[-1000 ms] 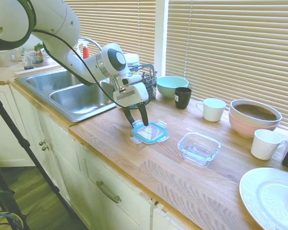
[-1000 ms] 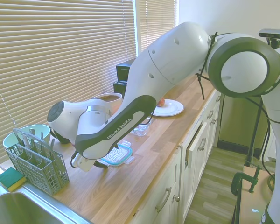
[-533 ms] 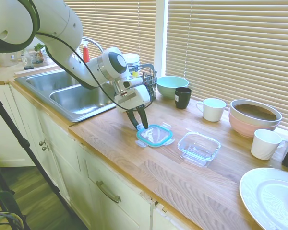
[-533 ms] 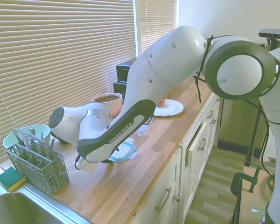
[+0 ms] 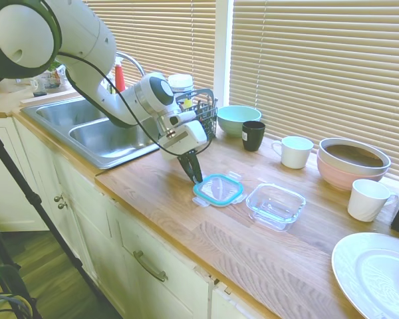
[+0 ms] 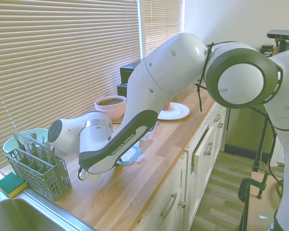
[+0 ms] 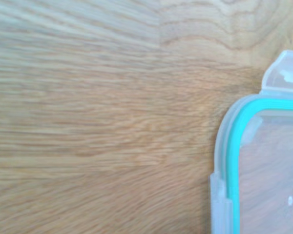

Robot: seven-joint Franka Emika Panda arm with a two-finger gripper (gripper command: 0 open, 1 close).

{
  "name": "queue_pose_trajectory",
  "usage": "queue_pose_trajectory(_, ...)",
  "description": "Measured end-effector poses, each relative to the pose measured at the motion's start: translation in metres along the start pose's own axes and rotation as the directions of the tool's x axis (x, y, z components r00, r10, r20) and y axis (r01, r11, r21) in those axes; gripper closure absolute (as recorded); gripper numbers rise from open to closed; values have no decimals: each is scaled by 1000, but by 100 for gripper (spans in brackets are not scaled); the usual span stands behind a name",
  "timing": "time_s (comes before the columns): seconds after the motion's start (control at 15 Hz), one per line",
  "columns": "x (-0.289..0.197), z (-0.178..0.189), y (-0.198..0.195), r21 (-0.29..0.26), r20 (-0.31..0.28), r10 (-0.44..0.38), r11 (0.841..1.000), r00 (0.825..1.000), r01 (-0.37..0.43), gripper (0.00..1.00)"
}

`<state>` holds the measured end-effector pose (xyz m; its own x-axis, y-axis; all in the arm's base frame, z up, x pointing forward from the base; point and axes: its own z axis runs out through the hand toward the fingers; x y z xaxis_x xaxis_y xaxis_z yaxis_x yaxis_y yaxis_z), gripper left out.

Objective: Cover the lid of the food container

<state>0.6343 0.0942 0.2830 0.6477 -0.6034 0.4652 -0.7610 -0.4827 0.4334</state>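
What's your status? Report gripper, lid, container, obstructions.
Gripper partly closed, empty, tips at the lid's sink-side edge. Lid flat on the counter, beside the food container, not on it. Nothing between them.

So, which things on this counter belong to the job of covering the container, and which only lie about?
For the job:
lid
food container
gripper

Only lying about:
teal bowl
black cup
white mugs
pink bowl
white plate
cutlery basket
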Motion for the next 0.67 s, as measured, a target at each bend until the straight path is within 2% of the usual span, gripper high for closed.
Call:
queue_pose_trajectory(0.4,0,-1,0,0,-1,3,1000,1000,-3,100)
queue_pose_trajectory(0.67,4,-12,2,52,33,28,998,999,-29,100)
